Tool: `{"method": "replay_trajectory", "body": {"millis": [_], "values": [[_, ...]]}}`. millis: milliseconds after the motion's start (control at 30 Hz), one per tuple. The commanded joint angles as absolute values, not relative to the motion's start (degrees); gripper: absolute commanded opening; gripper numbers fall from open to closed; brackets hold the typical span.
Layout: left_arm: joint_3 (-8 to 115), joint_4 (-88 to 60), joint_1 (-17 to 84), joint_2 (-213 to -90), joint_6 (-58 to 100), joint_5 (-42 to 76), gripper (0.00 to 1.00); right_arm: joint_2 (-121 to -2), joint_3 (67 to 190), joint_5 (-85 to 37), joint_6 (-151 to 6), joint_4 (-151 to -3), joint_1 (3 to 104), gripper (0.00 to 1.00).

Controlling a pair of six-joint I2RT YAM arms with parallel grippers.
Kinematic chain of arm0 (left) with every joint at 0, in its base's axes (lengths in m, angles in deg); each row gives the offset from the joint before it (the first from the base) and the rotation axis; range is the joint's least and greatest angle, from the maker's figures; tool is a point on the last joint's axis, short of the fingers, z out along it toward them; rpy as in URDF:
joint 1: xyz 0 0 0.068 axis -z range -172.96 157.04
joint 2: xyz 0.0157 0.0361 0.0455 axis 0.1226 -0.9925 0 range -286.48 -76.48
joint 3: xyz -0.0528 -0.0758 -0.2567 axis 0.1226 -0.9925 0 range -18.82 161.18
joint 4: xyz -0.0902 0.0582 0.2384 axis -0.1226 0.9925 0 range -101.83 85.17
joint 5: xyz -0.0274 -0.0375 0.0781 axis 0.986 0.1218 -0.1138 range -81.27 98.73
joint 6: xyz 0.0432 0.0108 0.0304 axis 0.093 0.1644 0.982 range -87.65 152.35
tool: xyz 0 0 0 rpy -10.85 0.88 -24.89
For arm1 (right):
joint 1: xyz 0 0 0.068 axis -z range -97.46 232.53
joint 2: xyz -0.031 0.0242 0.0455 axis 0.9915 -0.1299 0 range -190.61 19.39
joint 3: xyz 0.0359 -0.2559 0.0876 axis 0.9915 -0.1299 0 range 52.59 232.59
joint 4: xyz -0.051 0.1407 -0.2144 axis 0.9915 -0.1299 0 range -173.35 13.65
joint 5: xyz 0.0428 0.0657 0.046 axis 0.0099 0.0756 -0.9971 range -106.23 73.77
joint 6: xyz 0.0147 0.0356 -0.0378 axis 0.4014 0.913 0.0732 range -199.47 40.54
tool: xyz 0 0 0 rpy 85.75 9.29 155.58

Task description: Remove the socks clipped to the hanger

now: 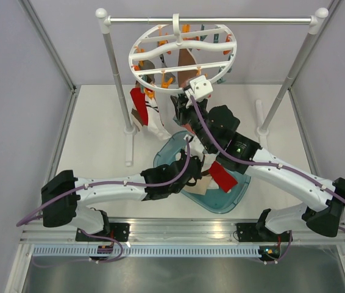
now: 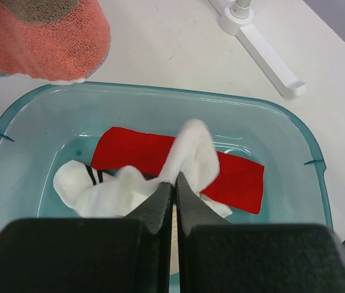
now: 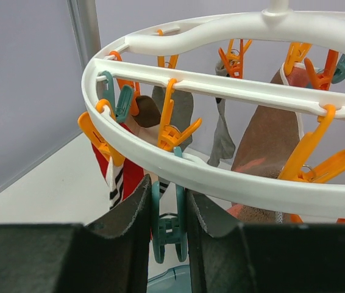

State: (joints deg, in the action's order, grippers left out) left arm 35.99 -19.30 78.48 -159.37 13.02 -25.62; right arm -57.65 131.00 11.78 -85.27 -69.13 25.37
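Socks lie beneath pressed-together left fingers; right fingers pinch teal clip on hanger.

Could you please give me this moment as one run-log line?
left jaws: shut on white sock above bin | right jaws: pinching teal clip on hanger | socks on hanger: several

The round plastic hanger ring is white. Most of its plastic clothespin clips are orange, and the plastic clothespin clip nearest me is teal. The translucent plastic basin is teal too. One flat fabric sock is plain red, one soft fabric sock white with dark stripes. My right gripper is black.
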Motion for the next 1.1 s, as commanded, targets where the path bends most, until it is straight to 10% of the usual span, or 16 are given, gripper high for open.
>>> {"method": "replay_trajectory", "body": {"millis": [0, 167, 333, 533, 1067], "values": [[37.61, -20.62, 78.93, -160.15, 14.15, -24.94, 0.02, -55.58, 131.17, 12.69, -85.27, -67.30, 25.14, 0.15], [39.36, -20.53, 78.93, -162.35, 13.89, -22.39, 0.10, -54.88, 130.82, 13.04, -85.35, -67.47, 25.14, 0.15], [40.42, -20.62, 78.85, -163.23, 13.98, -19.31, 0.53, -54.35, 130.82, 13.22, -85.44, -68.09, 25.23, 0.15], [39.37, -21.85, 78.85, -160.86, 15.47, -15.79, 0.71, -53.65, 130.46, 13.74, -85.62, -68.62, 25.14, 0.15], [33.04, -15.97, 78.67, -138.99, 10.99, -17.96, 0.71, -50.75, 130.38, 14.89, -85.44, -71.17, 25.14, 0.14]]}}
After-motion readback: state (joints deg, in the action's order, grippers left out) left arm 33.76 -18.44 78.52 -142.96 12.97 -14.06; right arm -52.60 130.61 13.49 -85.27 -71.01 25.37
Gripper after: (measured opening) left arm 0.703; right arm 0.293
